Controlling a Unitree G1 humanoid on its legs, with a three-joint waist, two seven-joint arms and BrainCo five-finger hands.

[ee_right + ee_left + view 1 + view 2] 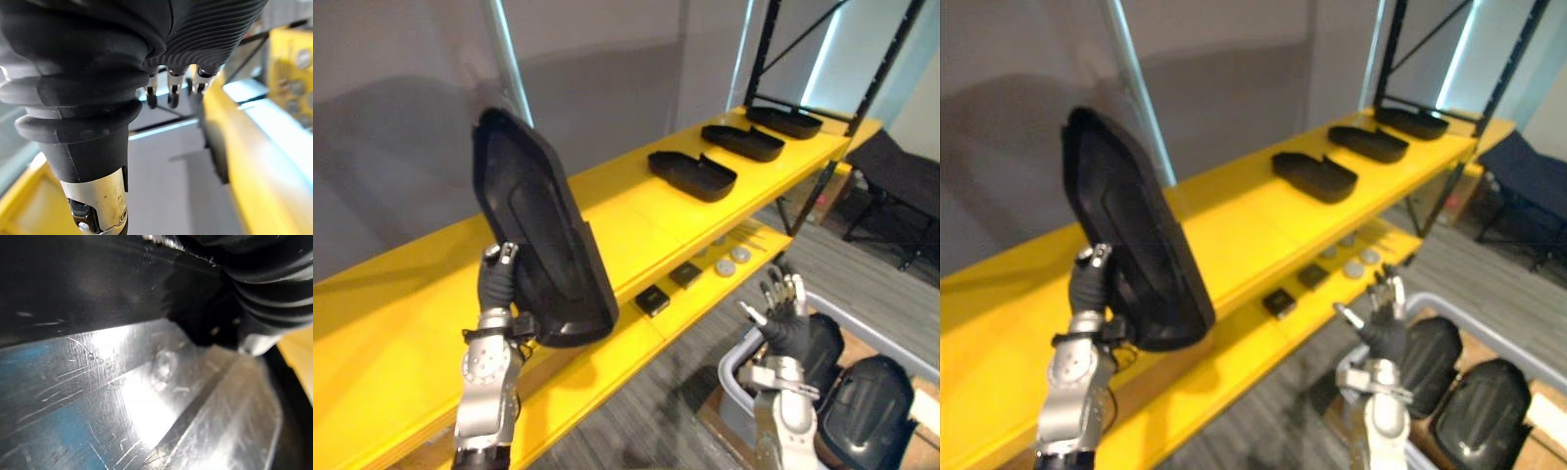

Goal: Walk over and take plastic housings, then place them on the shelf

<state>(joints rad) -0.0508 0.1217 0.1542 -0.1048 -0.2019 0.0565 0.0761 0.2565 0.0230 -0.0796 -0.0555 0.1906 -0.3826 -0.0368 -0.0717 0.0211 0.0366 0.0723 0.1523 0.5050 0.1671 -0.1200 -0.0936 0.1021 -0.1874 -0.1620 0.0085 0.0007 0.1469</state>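
Here, the left hand [497,284] is clamped on the long side edge of a black plastic housing [543,235], carrying it upright and slightly tilted in the air above the near part of the yellow shelf [401,323], clear of the top board. Three placed housings [693,174] lie in a row along the top board towards its far right end, apparently hollow side up. The right hand [785,308] is raised with its fingers straight and spread, holding nothing, above a grey bin [736,367] on the floor in which spare housings [867,397] lie. Small black blocks [652,299] and grey discs [741,255] rest near the front edge of the lower board. The carried housing appears to be a thin, stiff moulded shell, probably light for its length; its glossy surface suggests that it could slip. Because it is gripped by one long side, the long free part may swing or lever against the fingers. A hold across the rim, thumb on one face and fingers on the other, seems soundest. It should be lowered flat onto bare board rather than dropped, since an edge may scuff or crack.
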